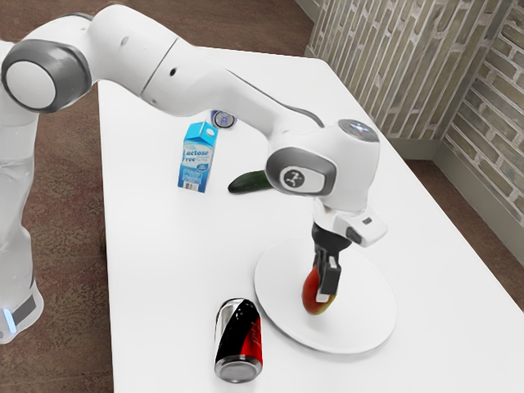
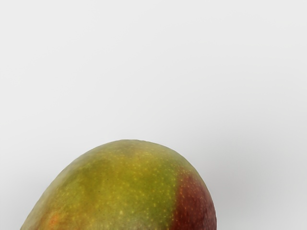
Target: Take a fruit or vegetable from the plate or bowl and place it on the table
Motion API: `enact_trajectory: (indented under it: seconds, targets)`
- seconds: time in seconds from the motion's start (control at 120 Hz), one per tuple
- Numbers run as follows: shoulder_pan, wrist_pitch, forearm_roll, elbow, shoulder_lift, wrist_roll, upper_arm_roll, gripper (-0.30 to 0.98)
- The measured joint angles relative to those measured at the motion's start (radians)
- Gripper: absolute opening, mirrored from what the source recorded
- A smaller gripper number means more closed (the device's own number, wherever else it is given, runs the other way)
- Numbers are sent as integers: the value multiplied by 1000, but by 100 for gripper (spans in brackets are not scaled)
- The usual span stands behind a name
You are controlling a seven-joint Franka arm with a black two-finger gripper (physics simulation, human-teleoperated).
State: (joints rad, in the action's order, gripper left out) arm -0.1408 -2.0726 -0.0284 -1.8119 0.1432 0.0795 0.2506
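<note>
In the exterior view my gripper [image 1: 326, 286] points down over the plate [image 1: 366, 321], right at the mango [image 1: 311, 296]. Part of the red and green fruit is hidden behind the gripper. The mango looks to be within the plate's outline; whether its underside touches the plate cannot be made out. In the wrist view the mango [image 2: 120, 187] looms large, mostly yellow-green with a dark red patch, against a plain white surface.
On the white table [image 1: 172, 254], a black, red and silver can [image 1: 238, 340] stands near the plate. Farther back are a blue-and-white carton [image 1: 196, 157], a dark green cucumber [image 1: 249, 182] partly behind the arm, and another can [image 1: 223, 119].
</note>
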Motion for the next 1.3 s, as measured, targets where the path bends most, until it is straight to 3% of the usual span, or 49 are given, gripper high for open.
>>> enact_trajectory:
  seconds: [0.058,0.217,0.325,0.433,0.558,0.717,0.925,1.083,1.117,1.158,1.217,1.3]
  targets:
    - [-3,0,-9,2,24,0,1,65]
    - [32,34,-85,28,47,3,0,38]
    - [31,60,-94,70,50,7,1,23]
    - [30,74,-90,103,49,13,3,17]
    - [32,84,-50,198,69,18,25,14]
    - [23,59,48,478,253,23,113,20]
    - [-41,-162,167,633,417,-5,154,10]
    - [-91,-282,205,653,489,-20,153,9]
    - [-104,-287,209,646,470,-25,117,18]
    - [-159,-219,212,644,392,-30,5,30]
    - [-204,-44,213,637,226,-37,-127,43]
    - [-225,218,214,595,-35,-36,-214,54]
